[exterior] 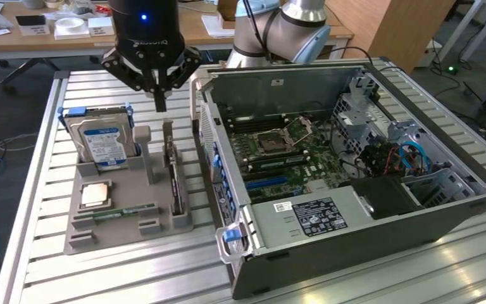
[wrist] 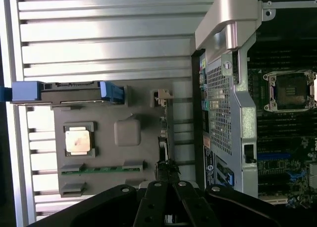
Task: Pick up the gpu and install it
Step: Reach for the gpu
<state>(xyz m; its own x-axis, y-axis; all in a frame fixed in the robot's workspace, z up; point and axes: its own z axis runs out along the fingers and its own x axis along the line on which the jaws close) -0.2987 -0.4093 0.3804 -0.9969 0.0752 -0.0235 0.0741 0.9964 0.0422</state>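
Observation:
The gpu [exterior: 174, 180] is a thin dark card standing on edge in a slot of the grey holder tray [exterior: 116, 235], between the hard drive and the computer case. My gripper [exterior: 159, 104] hangs above the card's far end, apart from it, fingers shut together with nothing held. In the wrist view the gpu [wrist: 164, 138] appears edge-on, and my gripper [wrist: 167, 173] sits over one end of it. The open computer case [exterior: 445, 206] lies beside the tray with its motherboard [exterior: 290, 152] exposed.
The tray also holds a blue-labelled hard drive [exterior: 104, 142] standing upright, a CPU [exterior: 96, 194] lying flat and a green RAM stick [exterior: 126, 211]. The case wall [wrist: 223, 108] stands close beside the card. A slatted metal table [exterior: 99, 278] carries everything; desks stand behind.

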